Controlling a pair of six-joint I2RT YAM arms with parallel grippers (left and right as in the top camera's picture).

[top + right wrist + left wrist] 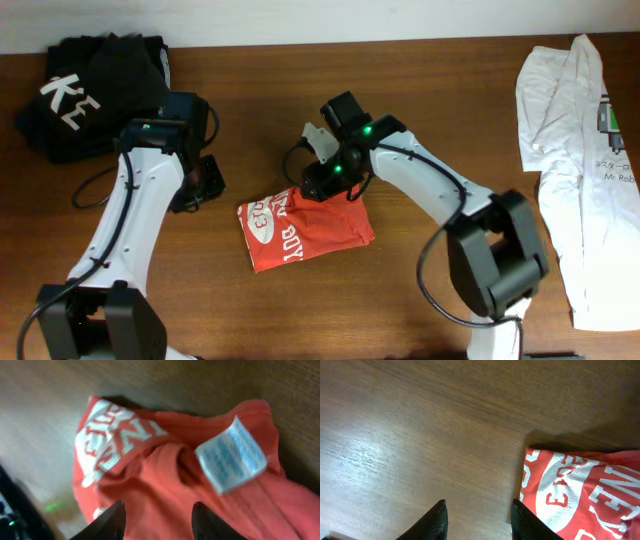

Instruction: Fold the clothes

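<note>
The red-orange T-shirt (pixel 305 232) lies folded into a small bundle at the table's middle, white lettering and oval logo facing up. My right gripper (pixel 318 184) hovers open over the bundle's far edge. In the right wrist view its fingers (pixel 157 517) straddle red cloth (pixel 165 485), with the white label (pixel 231 455) beyond them. My left gripper (pixel 207 185) is open and empty, just left of the shirt. In the left wrist view its fingers (pixel 479 522) are over bare wood, with the shirt's printed corner (pixel 575 495) at the right.
Black folded garments with white letters (pixel 95 85) lie at the back left. A white T-shirt with small green print (pixel 580 150) lies spread along the right edge. The wooden table (pixel 400 300) shows around the bundle.
</note>
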